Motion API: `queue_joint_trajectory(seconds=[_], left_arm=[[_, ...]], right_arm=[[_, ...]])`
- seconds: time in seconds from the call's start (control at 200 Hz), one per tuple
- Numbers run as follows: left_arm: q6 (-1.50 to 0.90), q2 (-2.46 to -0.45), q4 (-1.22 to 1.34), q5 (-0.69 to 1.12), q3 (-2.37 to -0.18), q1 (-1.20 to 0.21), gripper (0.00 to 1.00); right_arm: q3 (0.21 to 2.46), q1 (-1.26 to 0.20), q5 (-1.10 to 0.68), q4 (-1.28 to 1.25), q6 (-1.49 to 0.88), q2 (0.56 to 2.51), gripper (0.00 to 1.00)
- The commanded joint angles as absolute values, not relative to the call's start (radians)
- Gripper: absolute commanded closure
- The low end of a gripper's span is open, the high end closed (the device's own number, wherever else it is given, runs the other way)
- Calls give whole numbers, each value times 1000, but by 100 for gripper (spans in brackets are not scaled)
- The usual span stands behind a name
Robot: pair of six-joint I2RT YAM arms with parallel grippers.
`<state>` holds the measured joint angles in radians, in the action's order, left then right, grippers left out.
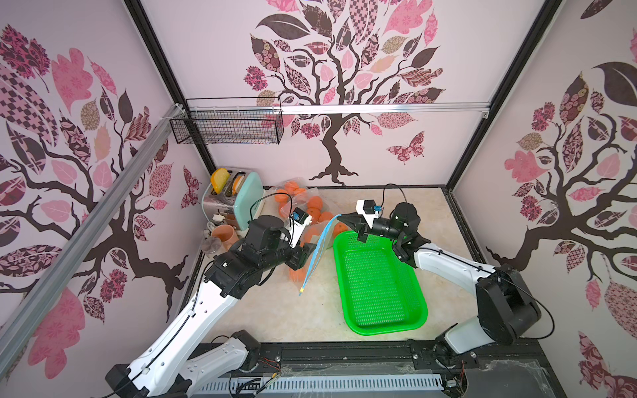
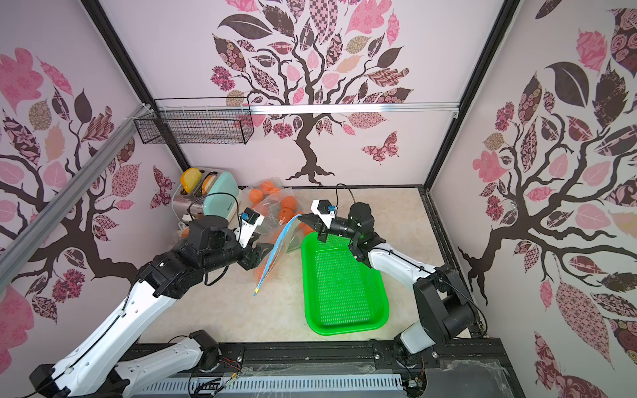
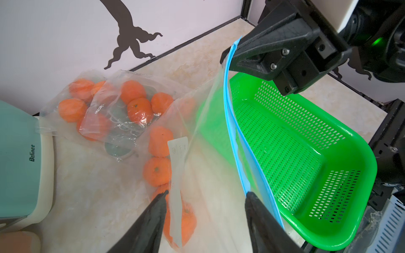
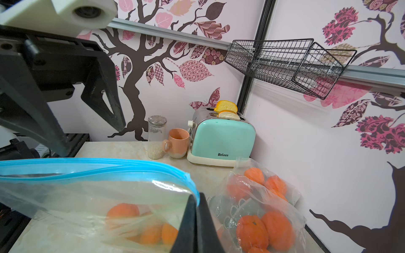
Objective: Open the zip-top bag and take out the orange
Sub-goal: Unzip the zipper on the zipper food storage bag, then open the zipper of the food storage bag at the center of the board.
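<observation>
Left wrist view: right gripper fingers clamped on top corner of zip-top bag, pinching blue zip strip. Bag hung slack from there, btm on bench, oranges inside. Left gripper fingers spread apart, bag film betw. them, one tip touching zip strip. Bag just beside green basket, on side toward bench's left edge. Other bagged oranges + toaster near back-left corner.

Oranges blurred behind zip-top bag film; mug partly hidden by left arm.
</observation>
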<state>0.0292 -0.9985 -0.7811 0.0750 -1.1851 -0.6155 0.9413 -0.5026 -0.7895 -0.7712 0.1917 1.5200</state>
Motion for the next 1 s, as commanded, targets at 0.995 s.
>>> queue_joint_trajectory(seconds=[0.995], left_arm=[[-238,-1131,-842,261,-1219,-612,58]], right_arm=[[951,-518,-797,-730,232,1509,100]])
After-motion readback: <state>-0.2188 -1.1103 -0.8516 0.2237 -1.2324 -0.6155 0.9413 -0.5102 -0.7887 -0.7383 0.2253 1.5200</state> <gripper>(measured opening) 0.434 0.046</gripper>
